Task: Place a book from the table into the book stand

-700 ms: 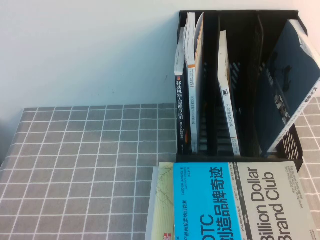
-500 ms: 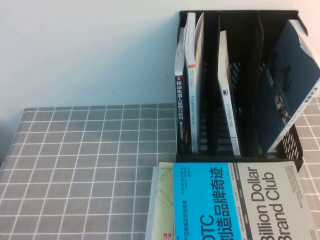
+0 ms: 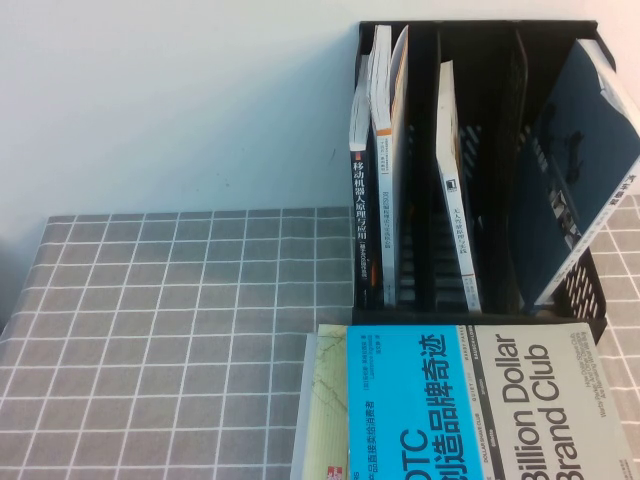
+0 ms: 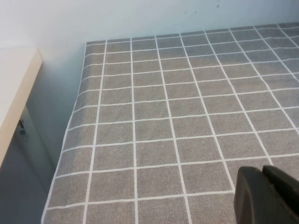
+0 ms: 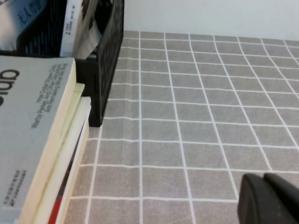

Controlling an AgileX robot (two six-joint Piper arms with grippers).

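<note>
The book (image 3: 480,410), half cyan and half light grey, lies flat at the near right of the table (image 3: 150,330), on top of another book and just in front of the black book stand (image 3: 470,27). In the right wrist view the book's grey cover (image 5: 28,130) and the stand's mesh side (image 5: 110,56) show. My right gripper (image 5: 264,179) is shut and empty, low over bare cloth to the right of the book. My left gripper (image 4: 262,175) is shut and empty over the table's left part (image 4: 187,102). Neither gripper shows in the high view.
A pale yellow-green book (image 3: 322,420) lies under the book. A dark navy book (image 3: 575,170) leans in the stand's right slot; thin books (image 3: 365,200) stand in its left slots and one (image 3: 452,190) in the middle. The table's left edge (image 4: 70,130) drops beside a beige surface (image 4: 14,93).
</note>
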